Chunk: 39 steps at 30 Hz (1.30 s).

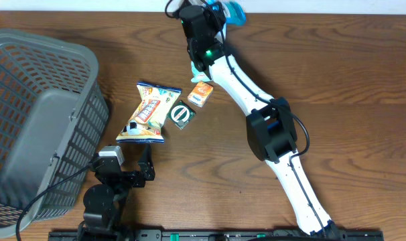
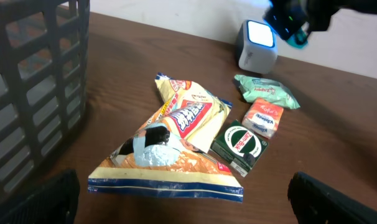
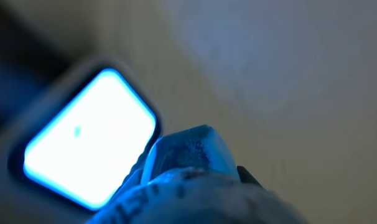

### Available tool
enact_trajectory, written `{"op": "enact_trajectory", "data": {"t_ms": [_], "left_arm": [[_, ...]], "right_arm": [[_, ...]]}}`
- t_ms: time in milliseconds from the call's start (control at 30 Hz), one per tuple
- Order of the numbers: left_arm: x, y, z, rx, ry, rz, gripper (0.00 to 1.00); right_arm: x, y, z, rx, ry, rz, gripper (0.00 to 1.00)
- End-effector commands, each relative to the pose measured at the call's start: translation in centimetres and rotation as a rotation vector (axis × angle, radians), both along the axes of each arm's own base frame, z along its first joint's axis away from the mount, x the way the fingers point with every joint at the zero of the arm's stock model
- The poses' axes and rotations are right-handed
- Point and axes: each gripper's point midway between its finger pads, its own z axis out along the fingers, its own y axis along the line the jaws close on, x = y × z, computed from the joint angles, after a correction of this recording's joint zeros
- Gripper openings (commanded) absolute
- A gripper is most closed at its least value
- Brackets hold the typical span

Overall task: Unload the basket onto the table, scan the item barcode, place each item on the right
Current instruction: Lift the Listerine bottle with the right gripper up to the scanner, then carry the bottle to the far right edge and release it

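The desk (image 1: 337,80) is brown with a wood grain. The basket (image 1: 89,120) is grey with a grid of holes. The snack bag (image 2: 176,149) is yellow with a blue edge and a red logo. The flat box (image 2: 240,145) is dark green, the small carton (image 2: 264,117) orange. The item (image 1: 235,12) looks teal.

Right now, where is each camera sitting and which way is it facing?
Overhead: above the table, looking down; both arms show, the right gripper at the far edge.
Left wrist: low at the near side, facing across the snack bag toward the scanner; open left gripper, fingers in the bottom corners.
Right wrist: close to the scanner's lit window; the held teal packet fills the foreground.
Shared: overhead and left wrist both show the snack bag.
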Motion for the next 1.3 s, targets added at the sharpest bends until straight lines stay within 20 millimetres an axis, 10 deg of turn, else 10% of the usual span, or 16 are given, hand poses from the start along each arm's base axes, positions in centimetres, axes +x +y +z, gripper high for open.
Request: {"op": "enact_trajectory", "data": {"t_ms": [0, 233, 733, 1033, 1267], "left_arm": [[-0.1, 0.0, -1.2, -0.002, 0.034, -0.003, 0.98], [-0.1, 0.0, -1.2, -0.002, 0.034, -0.003, 0.98], [-0.1, 0.0, -1.2, -0.002, 0.034, -0.003, 0.98], [-0.1, 0.0, -1.2, -0.002, 0.034, -0.003, 0.98], [-0.1, 0.0, -1.2, -0.002, 0.034, -0.003, 0.98]], "right_arm": [[-0.6, -6.8, 10.0, 0.086, -0.114, -0.176, 0.12], [-2.8, -21.9, 8.7, 0.002, 0.08, -0.465, 0.1], [-15.4, -52.0, -4.3, 0.272, 0.453, -1.023, 0.09], [-22.7, -59.6, -7.9, 0.369, 0.456, -1.261, 0.24], [-22.9, -58.4, -9.1, 0.546, 0.449, -1.284, 0.6]]}}
